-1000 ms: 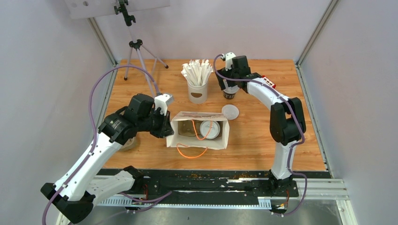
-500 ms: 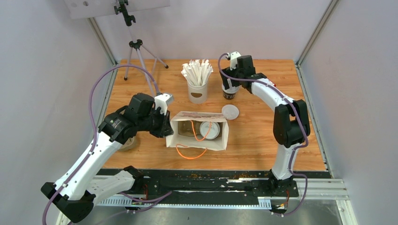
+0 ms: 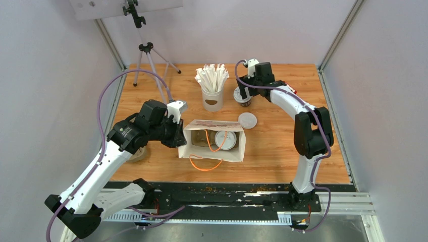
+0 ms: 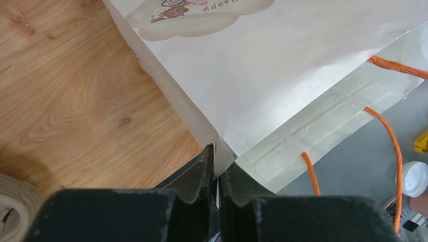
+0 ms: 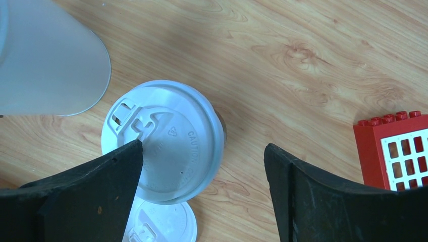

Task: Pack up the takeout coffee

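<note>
One takeout coffee cup (image 3: 225, 139) with a white lid stands inside the open white paper bag (image 3: 237, 151). The other cup (image 3: 243, 97) stands on the table at the back; its white lid (image 5: 164, 141) shows left of centre in the right wrist view. My right gripper (image 3: 248, 89) (image 5: 203, 147) is open over it. The lid lies nearer the left finger (image 5: 91, 191), and the right finger (image 5: 343, 196) stands well away. My left gripper (image 3: 177, 136) (image 4: 217, 156) is shut on the bag's left edge (image 4: 224, 151).
A loose white lid (image 3: 248, 120) (image 5: 161, 224) lies between the bag and the back cup. The white cup of paper-wrapped sticks (image 3: 213, 93) (image 5: 50, 60) stands left of that cup, and a red brick (image 3: 288, 86) (image 5: 398, 151) right of it. Orange bag handles (image 3: 206, 164). The beige carrier (image 3: 139, 154) lies under my left arm. A tripod (image 3: 146, 55) stands back left.
My right wrist has shifted a little to the right, and the back cup's white lid now shows beside it. My left arm and the bag have not moved.
</note>
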You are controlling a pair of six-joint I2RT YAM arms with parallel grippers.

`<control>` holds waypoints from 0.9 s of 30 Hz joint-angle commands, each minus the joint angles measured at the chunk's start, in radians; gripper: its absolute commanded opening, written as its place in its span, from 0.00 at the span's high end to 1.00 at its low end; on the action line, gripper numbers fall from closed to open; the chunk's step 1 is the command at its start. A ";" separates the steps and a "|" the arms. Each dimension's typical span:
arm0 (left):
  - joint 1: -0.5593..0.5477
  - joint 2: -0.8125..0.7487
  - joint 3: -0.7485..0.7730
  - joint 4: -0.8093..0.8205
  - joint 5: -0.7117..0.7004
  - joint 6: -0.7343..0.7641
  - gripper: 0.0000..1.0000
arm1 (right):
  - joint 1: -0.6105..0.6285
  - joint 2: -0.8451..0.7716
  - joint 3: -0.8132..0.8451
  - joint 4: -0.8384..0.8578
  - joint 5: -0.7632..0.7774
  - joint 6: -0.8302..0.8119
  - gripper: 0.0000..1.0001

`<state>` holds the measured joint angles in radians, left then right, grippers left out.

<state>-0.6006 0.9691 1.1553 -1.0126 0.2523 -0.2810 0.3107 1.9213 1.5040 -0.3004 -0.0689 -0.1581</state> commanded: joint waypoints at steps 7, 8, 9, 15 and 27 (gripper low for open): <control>0.003 0.006 0.052 -0.001 -0.010 0.035 0.86 | -0.005 -0.060 0.073 0.001 -0.019 -0.024 0.10; 0.003 0.006 0.052 -0.001 -0.011 0.037 0.86 | -0.005 -0.061 0.071 0.005 -0.027 -0.024 0.09; 0.003 0.008 0.054 -0.002 -0.012 0.038 0.86 | -0.005 -0.058 0.068 0.009 -0.037 -0.024 0.08; 0.003 0.013 0.062 -0.004 -0.013 0.042 0.86 | -0.005 -0.041 0.076 -0.004 -0.047 -0.027 0.08; 0.003 0.017 0.066 -0.010 -0.016 0.049 0.86 | -0.005 -0.013 0.071 -0.012 -0.039 -0.031 0.08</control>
<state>-0.6006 0.9840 1.1774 -1.0294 0.2405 -0.2577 0.3107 1.9129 1.5364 -0.3176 -0.0990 -0.1802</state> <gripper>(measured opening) 0.139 0.918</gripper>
